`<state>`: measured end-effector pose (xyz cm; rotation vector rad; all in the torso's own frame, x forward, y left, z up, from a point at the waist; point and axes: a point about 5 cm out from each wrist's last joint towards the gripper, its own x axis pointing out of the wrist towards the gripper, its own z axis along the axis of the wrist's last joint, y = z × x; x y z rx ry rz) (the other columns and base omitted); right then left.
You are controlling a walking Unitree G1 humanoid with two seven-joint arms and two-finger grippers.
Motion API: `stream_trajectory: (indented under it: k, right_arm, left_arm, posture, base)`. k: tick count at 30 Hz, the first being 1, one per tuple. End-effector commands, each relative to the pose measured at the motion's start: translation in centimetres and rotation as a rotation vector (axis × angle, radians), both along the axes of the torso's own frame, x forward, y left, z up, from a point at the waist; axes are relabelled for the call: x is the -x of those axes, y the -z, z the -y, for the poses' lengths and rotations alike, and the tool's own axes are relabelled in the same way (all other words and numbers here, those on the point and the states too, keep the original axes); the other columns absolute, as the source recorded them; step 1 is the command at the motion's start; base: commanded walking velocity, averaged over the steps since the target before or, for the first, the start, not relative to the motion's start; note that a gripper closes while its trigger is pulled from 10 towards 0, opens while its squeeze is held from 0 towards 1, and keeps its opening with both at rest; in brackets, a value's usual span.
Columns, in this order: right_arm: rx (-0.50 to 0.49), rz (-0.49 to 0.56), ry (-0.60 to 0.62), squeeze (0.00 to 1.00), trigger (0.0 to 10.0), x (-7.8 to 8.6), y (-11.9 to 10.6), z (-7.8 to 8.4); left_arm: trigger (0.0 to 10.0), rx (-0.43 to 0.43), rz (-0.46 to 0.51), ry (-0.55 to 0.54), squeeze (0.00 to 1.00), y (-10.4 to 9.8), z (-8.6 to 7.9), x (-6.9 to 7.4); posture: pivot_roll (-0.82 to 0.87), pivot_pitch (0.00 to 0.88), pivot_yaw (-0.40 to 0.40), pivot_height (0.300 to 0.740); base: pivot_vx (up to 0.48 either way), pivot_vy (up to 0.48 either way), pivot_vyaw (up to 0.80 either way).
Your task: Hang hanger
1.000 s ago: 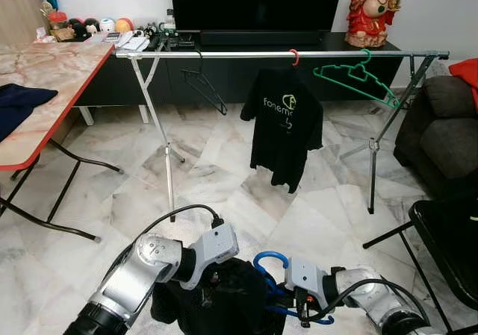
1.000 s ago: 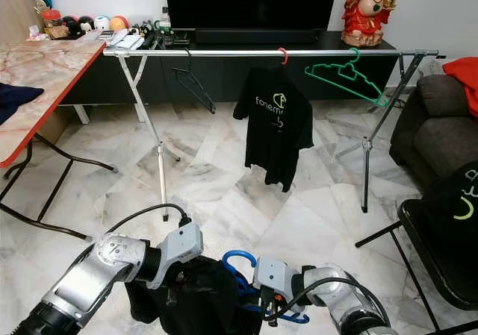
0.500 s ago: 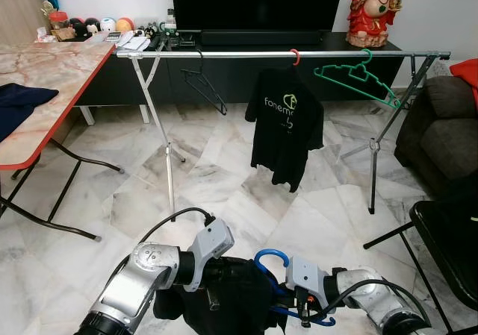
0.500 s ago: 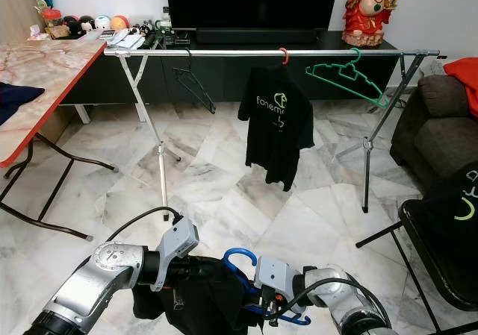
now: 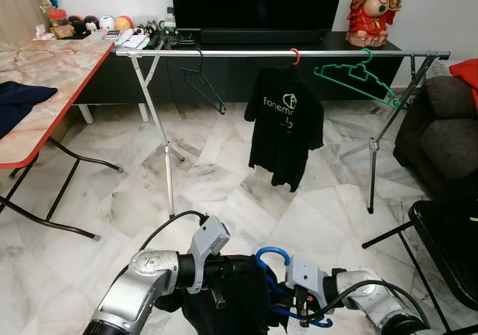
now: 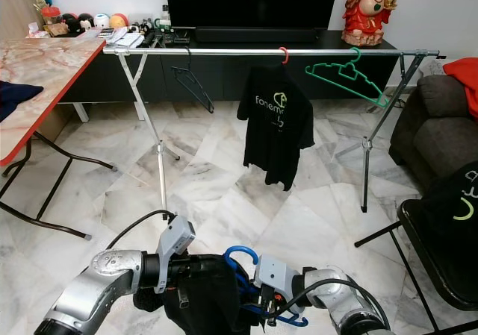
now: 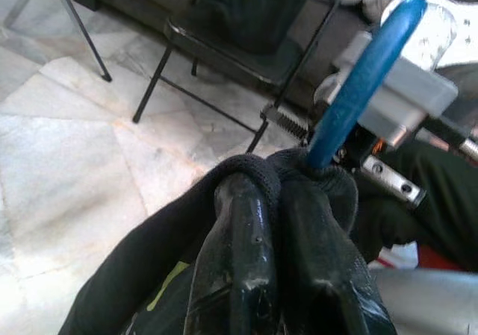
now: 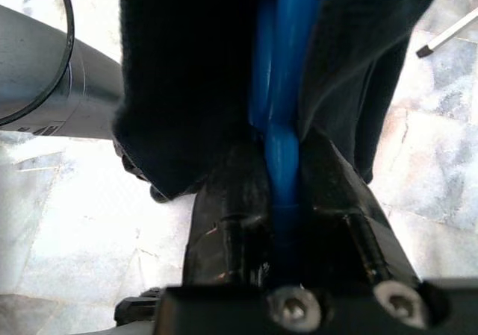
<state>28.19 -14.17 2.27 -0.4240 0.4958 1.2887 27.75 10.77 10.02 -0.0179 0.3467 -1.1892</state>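
A blue hanger [image 5: 272, 254] with a black shirt [image 5: 231, 301] draped on it is held low in front of me, between both arms. My left gripper [image 7: 272, 193] is shut on the shirt's collar, right where the blue hook [image 7: 358, 66] comes out of the cloth. My right gripper [image 8: 282, 163] is shut on the blue hanger's bar, with black cloth hanging on both sides of it. The silver drying rail [image 5: 299, 53] stands across the room well ahead, above both grippers.
On the rail hang a thin black hanger [image 5: 203, 85], a black printed shirt [image 5: 284, 126] on a red hook and a green hanger [image 5: 357, 77]. A marble table [image 5: 45, 81] is at the left. A black chair [image 5: 448, 238] and a sofa [image 5: 441, 126] are at the right.
My left forearm has turned in toward the hanger, bunching the shirt at the hook. The right gripper and blue hanger have hardly moved.
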Motion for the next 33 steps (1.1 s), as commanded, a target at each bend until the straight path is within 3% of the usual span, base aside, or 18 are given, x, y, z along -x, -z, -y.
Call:
stream_trajectory:
  k: [1, 7, 9, 14, 15, 18, 20, 24, 29, 33]
  right_arm:
    - [-0.013, -0.014, -0.007, 0.00, 0.0, 0.3, 0.2, -0.1]
    - [0.000, -0.029, -0.013, 0.00, 0.0, 0.7, 0.5, 0.1]
    - [0.009, -0.032, 0.005, 0.00, 0.0, 0.7, 0.7, 0.5]
    - [0.008, -0.029, 0.040, 0.00, 0.0, 0.7, 0.7, 1.0]
    - [-0.004, -0.019, 0.089, 0.00, 0.0, 0.5, 0.7, 1.3]
    - [-0.008, -0.016, 0.103, 0.00, 0.0, 0.5, 0.7, 1.4]
    - [0.000, 0.017, 0.225, 0.00, 0.0, 0.0, 0.6, 2.6]
    - [-0.027, 0.021, 0.325, 0.00, 0.0, -0.1, 0.5, 3.8]
    - [-0.043, -0.004, 0.308, 0.00, 0.0, 0.6, 0.6, 4.6]
    - [-0.032, -0.008, 0.344, 0.00, 0.0, 1.3, 1.1, 5.3]
  left_arm:
    - [0.0, 0.055, 0.037, -0.006, 0.00, -1.3, 0.1, -0.2]
    - [0.0, 0.068, 0.040, -0.023, 0.00, -1.7, -0.7, -0.2]
    - [0.0, 0.024, 0.050, -0.087, 0.00, -1.4, -2.0, -0.7]
    - [0.0, -0.003, 0.078, -0.216, 0.00, -1.3, -3.1, -1.7]
    - [0.0, -0.014, 0.090, -0.310, 0.00, -1.0, -3.7, -2.2]
    - [0.0, -0.016, 0.093, -0.333, 0.00, -1.0, -3.9, -2.3]
    - [0.0, -0.022, 0.089, -0.355, 0.00, -0.6, -4.7, -1.5]
    - [0.0, -0.049, 0.072, -0.389, 0.00, 0.1, -5.6, -0.8]
    - [0.0, -0.086, 0.079, -0.529, 0.00, 1.1, -6.7, -1.1]
    - [0.0, -0.104, 0.080, -0.710, 0.00, 1.9, -7.7, -1.7]
  posture:
    - [0.09, 0.064, -0.065, 0.740]
    - [0.10, 0.064, -0.066, 0.740]
    - [0.10, 0.066, -0.065, 0.740]
    - [0.10, 0.070, -0.064, 0.740]
    - [0.10, 0.071, -0.061, 0.740]
    - [0.10, 0.071, -0.060, 0.740]
    - [0.10, 0.071, -0.055, 0.740]
    - [0.10, 0.072, -0.051, 0.740]
    - [0.09, 0.070, -0.042, 0.740]
    - [0.07, 0.065, -0.025, 0.740]
  base:
    - [0.000, 0.000, 0.00]
    - [0.000, 0.000, 0.00]
    - [0.000, 0.000, 0.00]
    - [0.000, 0.000, 0.00]
    - [0.000, 0.000, 0.00]
    - [0.000, 0.000, 0.00]
    - [0.000, 0.000, 0.00]
    - [0.000, 0.000, 0.00]
    - [0.000, 0.000, 0.00]
    - [0.000, 0.000, 0.00]
